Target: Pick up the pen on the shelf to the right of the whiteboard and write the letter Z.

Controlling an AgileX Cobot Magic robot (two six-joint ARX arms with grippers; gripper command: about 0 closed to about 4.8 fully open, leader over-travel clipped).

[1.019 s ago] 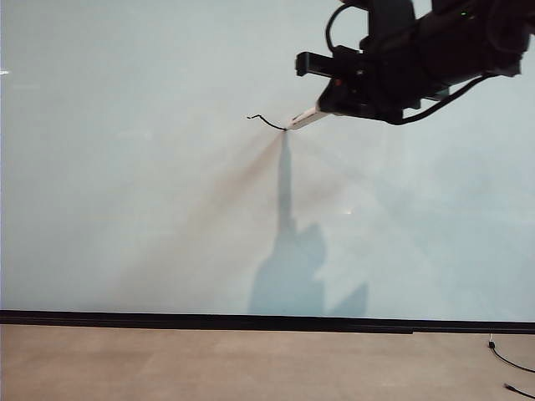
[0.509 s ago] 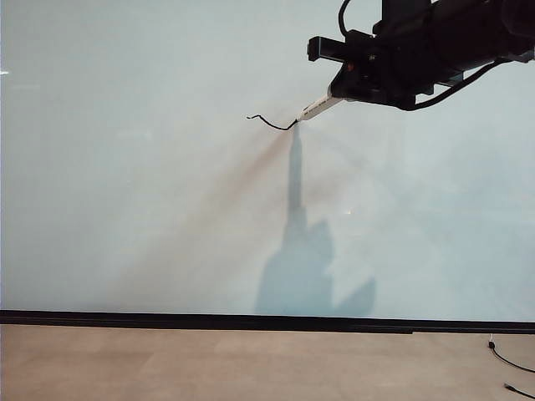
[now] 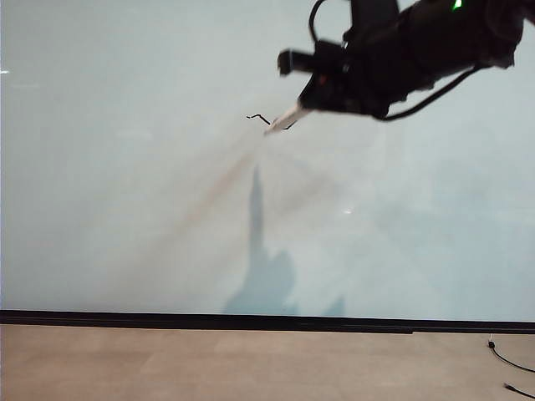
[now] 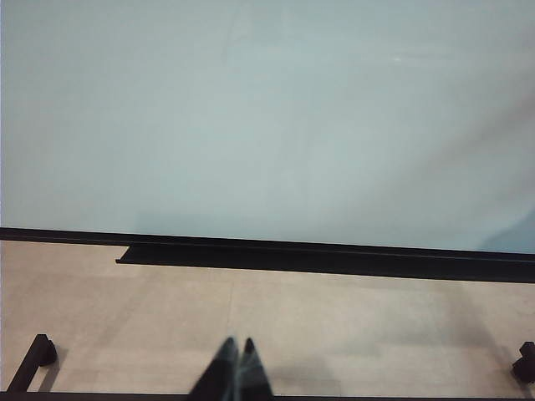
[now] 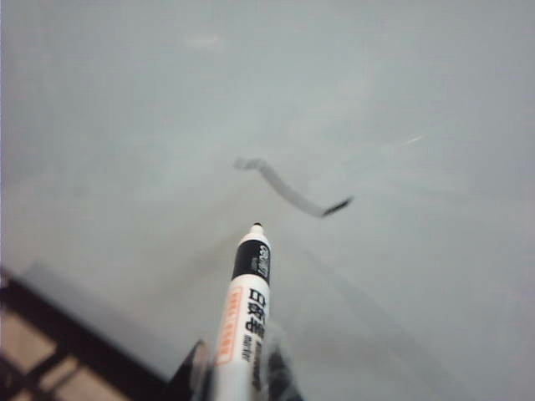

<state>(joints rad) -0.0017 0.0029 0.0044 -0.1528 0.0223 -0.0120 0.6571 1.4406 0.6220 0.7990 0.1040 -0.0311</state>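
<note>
The whiteboard is a pale grey-blue panel filling most of the exterior view. My right gripper, on the black arm at the upper right, is shut on the pen, a slim white marker. In the right wrist view the pen sticks out between the right gripper fingers. Its dark tip hovers just off the board, below a short wobbly black stroke. That stroke is the only marker line; no letter Z shape shows. My left gripper is shut and empty, low over the floor.
A black strip runs along the board's bottom edge above the tan floor. Black cables lie at the floor's right. In the left wrist view, black frame feet stand at both sides of the floor.
The pen first drew the stroke a little further right. It then swung back left and lifted off the board, so its shadow has separated from the tip. The left arm has not moved.
</note>
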